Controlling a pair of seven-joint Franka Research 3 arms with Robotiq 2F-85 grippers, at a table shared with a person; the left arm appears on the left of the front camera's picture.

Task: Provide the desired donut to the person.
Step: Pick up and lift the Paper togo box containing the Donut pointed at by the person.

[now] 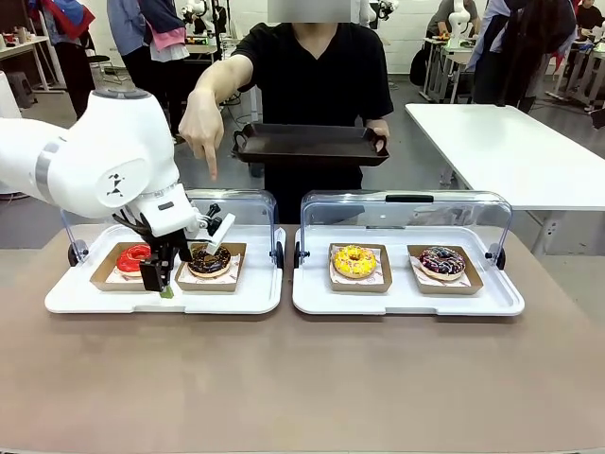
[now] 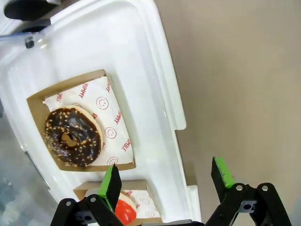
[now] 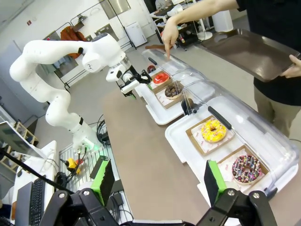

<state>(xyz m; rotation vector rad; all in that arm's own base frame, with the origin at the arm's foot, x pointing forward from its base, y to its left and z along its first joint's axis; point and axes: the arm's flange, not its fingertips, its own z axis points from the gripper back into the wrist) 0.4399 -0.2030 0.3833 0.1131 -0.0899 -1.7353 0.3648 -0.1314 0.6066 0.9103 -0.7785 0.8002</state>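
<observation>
left gripper (image 1: pixel 161 281) jaws apart, empty, beside chocolate donut (image 1: pixel 209 261), apparently picked by pointing hand (image 1: pixel 200 128). Centre over donut, descend straight, close gently. right gripper (image 3: pixel 157 178) apart, idle.

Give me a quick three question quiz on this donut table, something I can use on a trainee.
1. Which donut lies beside the red donut in the left white tray?
A yellow donut
B chocolate donut with nuts
C sprinkled donut
2. True or false: the left gripper is shut on the red donut.
3. Fill in: the person points with one hand and holds a dark brown ___ with the other.

Key: 1 B. 2 False, its jaws stand open and empty. 3 tray.
</observation>
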